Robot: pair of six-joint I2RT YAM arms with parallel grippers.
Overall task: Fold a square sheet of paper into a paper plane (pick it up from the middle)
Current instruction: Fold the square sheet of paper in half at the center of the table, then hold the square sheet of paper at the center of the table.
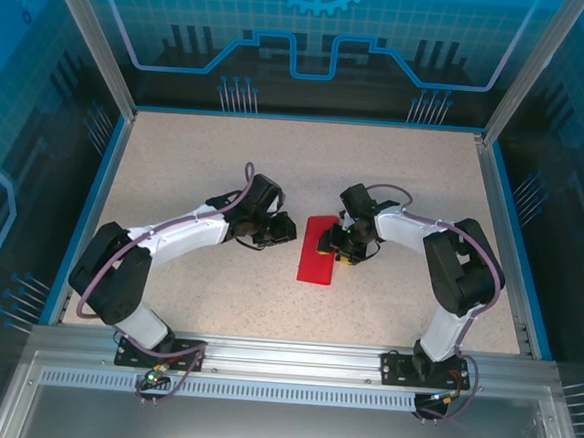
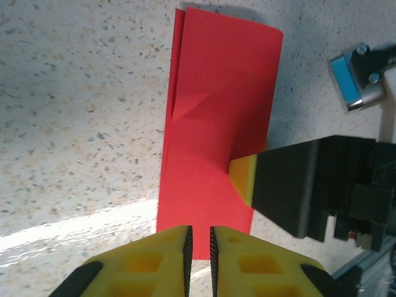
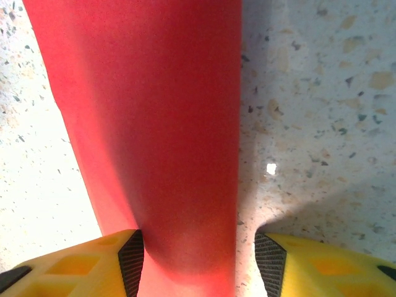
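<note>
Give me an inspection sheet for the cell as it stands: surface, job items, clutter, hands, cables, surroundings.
Surface: speckled beige tabletop; glare streak in the left wrist view.
Job's things: square sheet of paper, red, folded to a narrow rectangle, flat on the tabletop between the hands; doubled edge and a small crease in the left wrist view.
Clutter: nothing seen.
Hands: left hand, fingers almost together in the air just left of the sheet, grip cannot be told; right hand open, straddling the sheet.
Cables: purple cables run along both arms, with loose loops at the bases.
Surroundings: blue printed panels on an aluminium frame.
</note>
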